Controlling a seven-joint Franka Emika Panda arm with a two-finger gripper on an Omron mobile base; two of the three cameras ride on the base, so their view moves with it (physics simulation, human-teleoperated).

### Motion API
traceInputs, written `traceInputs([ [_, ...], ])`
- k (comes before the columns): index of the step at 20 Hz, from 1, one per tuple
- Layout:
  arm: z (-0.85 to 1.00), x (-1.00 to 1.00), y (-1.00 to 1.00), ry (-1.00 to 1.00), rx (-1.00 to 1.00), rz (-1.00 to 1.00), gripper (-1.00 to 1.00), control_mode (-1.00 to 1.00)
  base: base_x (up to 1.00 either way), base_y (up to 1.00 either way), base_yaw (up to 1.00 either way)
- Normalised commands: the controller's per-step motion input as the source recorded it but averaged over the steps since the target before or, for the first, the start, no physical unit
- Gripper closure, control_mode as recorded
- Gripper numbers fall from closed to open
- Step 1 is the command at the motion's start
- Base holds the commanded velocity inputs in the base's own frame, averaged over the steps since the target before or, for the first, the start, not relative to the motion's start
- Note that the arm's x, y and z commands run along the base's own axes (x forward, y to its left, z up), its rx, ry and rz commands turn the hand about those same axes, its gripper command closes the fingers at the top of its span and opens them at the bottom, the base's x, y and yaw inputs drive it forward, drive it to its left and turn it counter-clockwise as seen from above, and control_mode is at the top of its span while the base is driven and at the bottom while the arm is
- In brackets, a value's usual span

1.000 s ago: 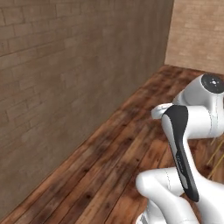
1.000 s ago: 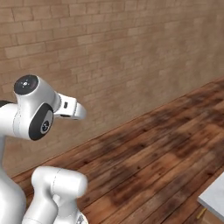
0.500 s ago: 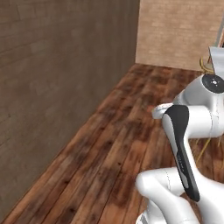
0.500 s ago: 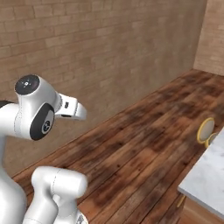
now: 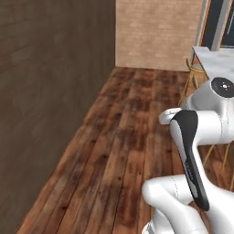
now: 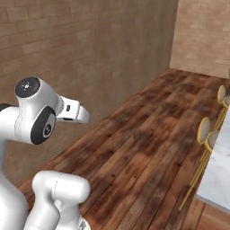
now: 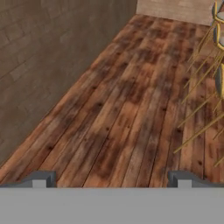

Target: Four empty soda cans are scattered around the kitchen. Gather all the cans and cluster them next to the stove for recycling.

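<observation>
Gripper [image 7: 111, 180] spread wide with nothing between its tips, over wooden floor [image 7: 131, 109], brick wall [image 7: 48, 52] at nine o'clock, yellow-legged stools [image 7: 210, 87] at two o'clock, beside pale counter [image 6: 220, 175].

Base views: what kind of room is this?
Probably a kitchen or dining space in a home: wood plank floor, brick walls, and yellow-legged stools tucked beside a pale marble-look counter.

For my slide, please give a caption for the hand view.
Open claw over wooden floor, brick wall beside.
</observation>
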Motion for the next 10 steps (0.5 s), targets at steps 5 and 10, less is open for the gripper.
traceInputs([
  [5, 0.0, 0.0, 0.0, 0.0, 0.0, 0.0, -1.0, 1.0, 0.42, 0.34, -0.38],
  [10, 0.0, 0.0, 0.0, 0.0, 0.0, 0.0, -1.0, 1.0, 0.19, 0.22, -0.44],
])
